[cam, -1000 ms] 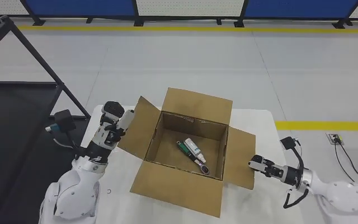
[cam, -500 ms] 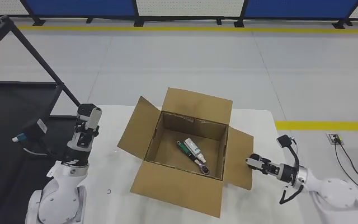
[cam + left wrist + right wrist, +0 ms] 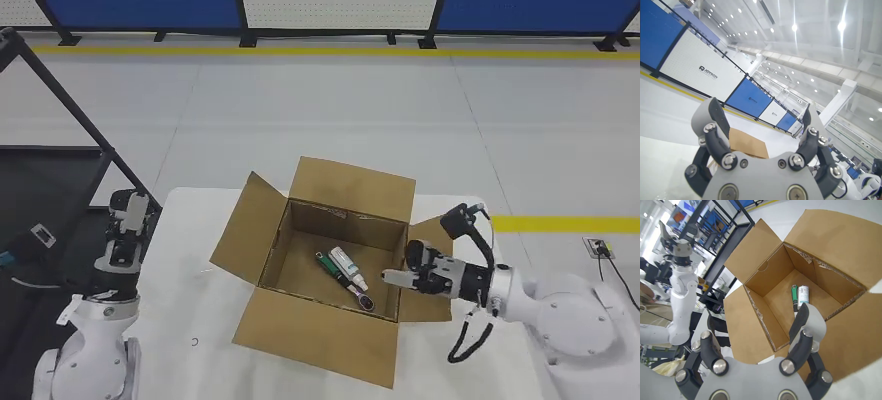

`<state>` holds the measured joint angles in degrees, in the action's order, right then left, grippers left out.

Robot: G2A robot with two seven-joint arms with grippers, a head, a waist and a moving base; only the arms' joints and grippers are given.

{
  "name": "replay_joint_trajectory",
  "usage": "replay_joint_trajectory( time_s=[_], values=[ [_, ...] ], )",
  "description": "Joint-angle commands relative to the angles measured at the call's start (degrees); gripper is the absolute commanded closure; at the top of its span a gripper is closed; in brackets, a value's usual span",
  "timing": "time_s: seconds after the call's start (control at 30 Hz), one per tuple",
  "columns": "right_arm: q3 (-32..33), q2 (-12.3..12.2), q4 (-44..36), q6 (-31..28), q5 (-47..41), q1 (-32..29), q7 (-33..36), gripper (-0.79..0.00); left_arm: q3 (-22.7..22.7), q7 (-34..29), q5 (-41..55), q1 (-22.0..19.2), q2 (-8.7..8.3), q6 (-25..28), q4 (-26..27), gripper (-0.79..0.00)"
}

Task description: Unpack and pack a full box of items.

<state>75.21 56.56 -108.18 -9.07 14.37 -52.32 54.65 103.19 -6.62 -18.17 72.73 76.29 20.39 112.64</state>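
Box [image 3: 350, 185] sitting open just below right pincer [image 3: 392, 277], its jaws gaping empty, left pincer [image 3: 761, 106] also gaping empty, well apart

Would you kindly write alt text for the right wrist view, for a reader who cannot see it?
The open right pincer hovers at the edge of an open cardboard box whose floor holds a green-handled tool and a white bottle lying side by side. Beyond the box, the left arm stands upright.

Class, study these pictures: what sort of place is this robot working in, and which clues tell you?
Most likely a factory hall or test floor: blue and white partition panels, a yellow floor line, and a high ceiling with rows of lights.
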Motion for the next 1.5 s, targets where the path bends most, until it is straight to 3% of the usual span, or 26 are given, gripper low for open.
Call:
replay_joint_trajectory(
  time_s=[0.0, 0.17, 0.23, 0.57, 0.67, 0.73, 1.07, 1.17, 1.27, 1.3, 1.47],
  values=[
    [-7.10, 0.84, 1.00, 2.70, 6.59, 5.93, 0.53, -0.785, 2.87, 1.46, 0.65, 1.75, -0.15, 0.41, 0.05, -0.785],
    [-19.60, 3.52, 8.42, 7.97, 14.97, 17.67, 2.34, -0.785, 7.49, 3.08, 4.66, 5.28, -0.35, 2.01, 0.10, -0.785],
    [-22.61, 4.70, 11.67, 8.33, 10.77, 20.62, 4.03, -0.785, 8.12, 2.25, 5.61, 6.12, -0.45, 2.57, 0.12, -0.785],
    [-22.61, 4.70, 11.67, 8.33, 10.77, 20.62, 4.03, -0.785, 8.12, 2.25, 5.61, 6.12, -0.45, 2.57, 0.12, -0.785],
    [-25.67, 5.22, 11.88, 6.74, 13.20, 21.25, 5.24, -0.785, 6.14, 1.49, 3.91, 5.62, -0.50, 1.65, 0.38, -0.785],
    [-28.76, 6.52, 14.46, 10.25, 13.71, 24.06, 5.07, -0.785, 5.28, 1.60, 3.04, 4.85, -0.55, 1.10, 0.27, -0.785],
    [-45.23, 15.50, 36.75, 14.81, 14.64, 39.11, 7.03, -0.785, 3.30, 2.48, 1.97, 3.92, -0.75, 0.57, -0.65, -0.785],
    [-48.81, 18.64, 43.28, 15.86, 14.38, 41.58, 7.02, -0.582, 3.63, 2.33, 2.38, 4.34, -0.87, 0.77, -0.53, -0.785],
    [-51.33, 21.48, 49.43, 15.59, 13.62, 43.28, 7.34, -0.545, 4.13, 2.27, 2.64, 4.62, -1.00, 1.17, -0.42, -0.785],
    [-52.04, 22.34, 51.33, 15.24, 13.43, 43.72, 7.66, -0.388, 4.31, 2.24, 2.81, 4.70, -1.04, 1.29, -0.41, -0.785],
    [-54.09, 26.11, 59.83, 14.20, 12.26, 45.32, 8.09, -0.357, 4.76, 2.22, 3.47, 4.83, -1.22, 1.46, -0.25, -0.785]
  ],
)
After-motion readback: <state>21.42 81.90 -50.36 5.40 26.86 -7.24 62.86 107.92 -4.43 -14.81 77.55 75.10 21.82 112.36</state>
